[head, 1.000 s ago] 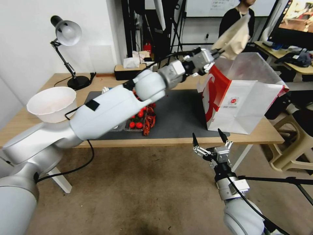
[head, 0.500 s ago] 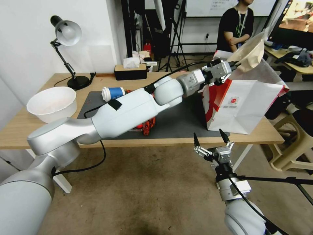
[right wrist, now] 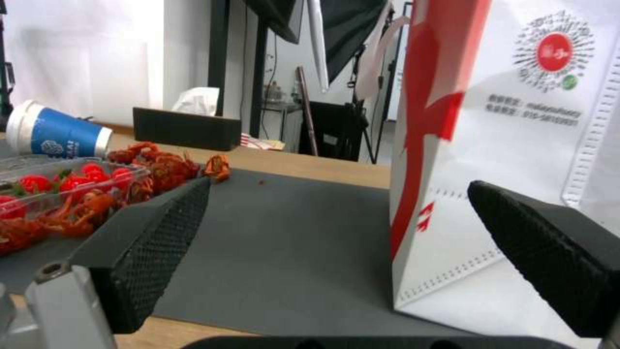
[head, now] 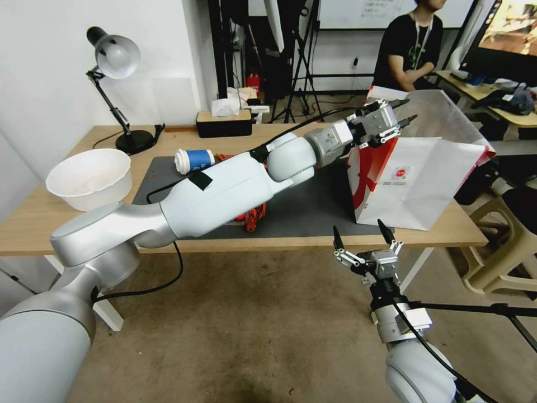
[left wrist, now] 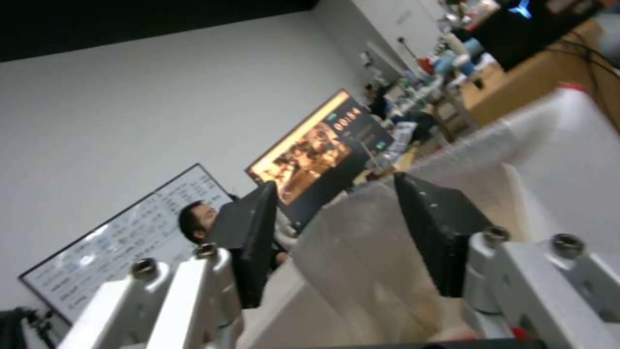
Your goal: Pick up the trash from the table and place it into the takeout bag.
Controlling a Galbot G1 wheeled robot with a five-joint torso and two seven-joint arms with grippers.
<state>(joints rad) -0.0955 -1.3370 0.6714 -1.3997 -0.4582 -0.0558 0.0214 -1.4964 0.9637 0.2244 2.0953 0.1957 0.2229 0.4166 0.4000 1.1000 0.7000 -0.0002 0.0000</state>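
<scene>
Here the long table (head: 72,238) runs across the middle of the frame. The big takeout bag (head: 414,184) stands at middle right. Above its open top, the left gripper (head: 404,111) is half open and empty. At lower right, below the table edge, the right gripper (head: 361,235) waits, wide open. The blue paper cup (head: 193,159) lies on its side, left of center.

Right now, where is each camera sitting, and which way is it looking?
Head view: up on the robot's head, looking forward and down at the table; both arms show, left gripper over the takeout bag, right gripper low before the table.
Left wrist view: on the left wrist, looking past its open fingers over the bag's rim into the room.
Right wrist view: on the right wrist, facing the bag between open fingers.
All three views share the bag.
</scene>
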